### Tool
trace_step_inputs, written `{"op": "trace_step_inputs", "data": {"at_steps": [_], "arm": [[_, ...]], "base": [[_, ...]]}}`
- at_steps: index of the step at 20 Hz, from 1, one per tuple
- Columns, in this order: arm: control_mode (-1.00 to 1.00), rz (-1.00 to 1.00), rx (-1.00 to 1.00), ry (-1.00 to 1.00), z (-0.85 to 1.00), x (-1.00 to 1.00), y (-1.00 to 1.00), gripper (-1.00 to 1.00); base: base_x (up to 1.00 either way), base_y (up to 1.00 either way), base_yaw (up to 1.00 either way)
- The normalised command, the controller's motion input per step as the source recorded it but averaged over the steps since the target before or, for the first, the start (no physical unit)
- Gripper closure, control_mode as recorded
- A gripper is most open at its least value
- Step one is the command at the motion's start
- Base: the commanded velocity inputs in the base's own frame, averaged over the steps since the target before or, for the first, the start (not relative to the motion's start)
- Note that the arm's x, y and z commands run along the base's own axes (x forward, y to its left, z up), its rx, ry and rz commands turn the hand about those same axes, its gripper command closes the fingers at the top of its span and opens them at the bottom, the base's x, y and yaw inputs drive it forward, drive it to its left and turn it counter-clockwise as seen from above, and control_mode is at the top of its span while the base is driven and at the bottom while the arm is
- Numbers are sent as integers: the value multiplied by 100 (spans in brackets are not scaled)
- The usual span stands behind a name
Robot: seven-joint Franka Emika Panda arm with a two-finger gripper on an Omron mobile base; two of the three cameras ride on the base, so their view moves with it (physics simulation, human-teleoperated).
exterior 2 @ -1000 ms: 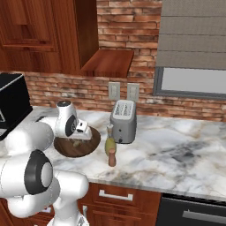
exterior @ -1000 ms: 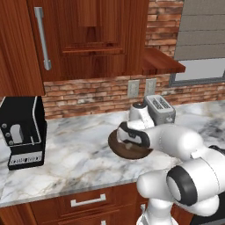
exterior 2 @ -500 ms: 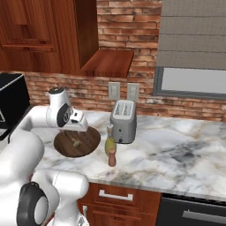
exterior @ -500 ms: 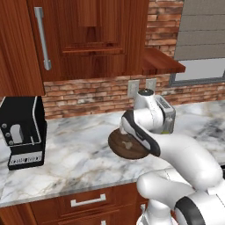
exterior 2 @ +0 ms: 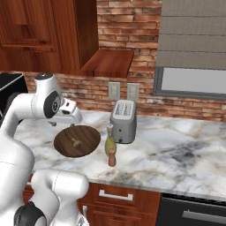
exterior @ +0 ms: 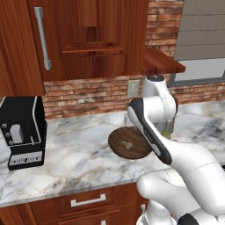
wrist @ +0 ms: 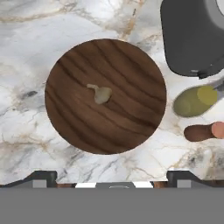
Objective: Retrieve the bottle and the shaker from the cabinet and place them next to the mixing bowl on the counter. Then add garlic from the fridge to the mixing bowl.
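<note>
1. We see the garlic (wrist: pixel 101 93) lying in the bowl (wrist: pixel 131 127), slightly toward 9 o'clock of its centre in the hand view.
2. The jaws stand wide and hold nothing, well above the bowl.
3. The bottle (exterior 2: pixel 110 142) and shaker (exterior 2: pixel 112 157) stand on the counter (exterior 2: pixel 176 150) just beside the bowl, at its 3 o'clock in the right base view.
4. We judge the garlic light, firm, roundish and apt to roll; grip across its widest part.
5. We judge the bottle smooth and bottom-heavy; take its rounded body, not the neck.
</note>
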Motion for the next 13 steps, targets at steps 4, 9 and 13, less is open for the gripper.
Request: {"op": "trace_step_inputs", "data": {"at_steps": [4,9,13], "arm": [[-100,0,0,-1,60,-80,0,-100],[-100,0,0,0,71,-79,-6,-100],[-100,0,1,0,65,-83,-21,-100]], "base": [[0,0,0],[0,0,0],[0,0,0]]}}
